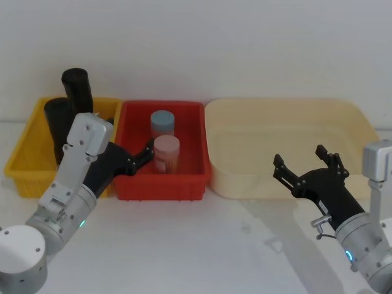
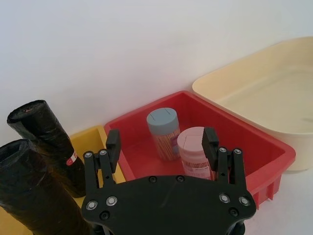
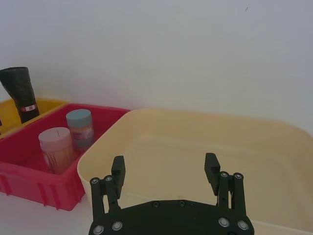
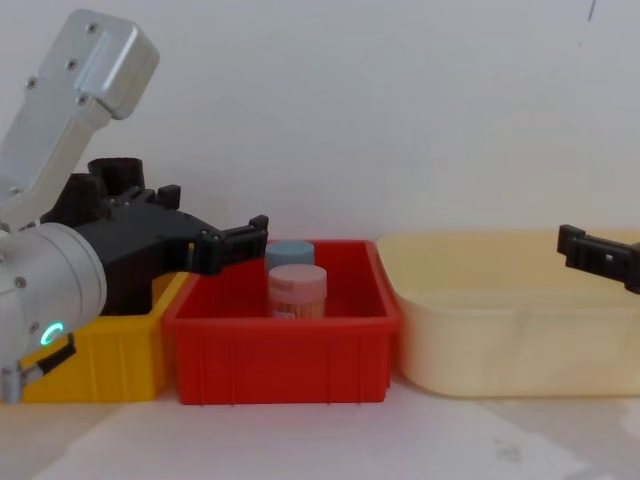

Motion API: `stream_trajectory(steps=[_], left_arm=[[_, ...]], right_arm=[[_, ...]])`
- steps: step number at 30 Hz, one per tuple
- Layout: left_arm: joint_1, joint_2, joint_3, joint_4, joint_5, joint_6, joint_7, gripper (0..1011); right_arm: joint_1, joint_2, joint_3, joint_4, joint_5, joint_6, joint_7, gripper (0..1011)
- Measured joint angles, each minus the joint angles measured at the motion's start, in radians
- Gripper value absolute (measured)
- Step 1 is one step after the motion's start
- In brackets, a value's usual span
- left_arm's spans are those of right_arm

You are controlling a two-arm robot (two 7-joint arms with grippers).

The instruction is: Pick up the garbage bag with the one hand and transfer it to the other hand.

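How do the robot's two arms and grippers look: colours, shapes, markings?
Both arms are silver-grey, with rounded joints. The left arm bears a green glowing ring; the right arm bears a blue ring and a thin cable. The left gripper and the right gripper are flat black bodies with silver screws, each with two slim black fingers.

2x black rolled plastic bag rolls: labelled roll (image 2: 44, 132), plain roll (image 2: 29, 186). 3x rect. plastic bins: yellow bin (image 1: 21, 168), red bin (image 1: 160, 188), cream bin (image 1: 257, 182). 2x cyl. lidded jars: blue-lid jar (image 1: 163, 124), pink-lid jar (image 1: 166, 154). 2x black two-finger grippers: left gripper (image 2: 162, 139), right gripper (image 3: 164, 168).
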Motion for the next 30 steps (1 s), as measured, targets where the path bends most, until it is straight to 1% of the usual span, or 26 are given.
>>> stream_trajectory(steps=[30], left_arm=[[0.0, 0.0, 0.0, 0.0, 0.0, 0.0, 0.0, 1000]], right_arm=[[0.0, 0.0, 0.0, 0.0, 0.0, 0.0, 0.0, 1001]])
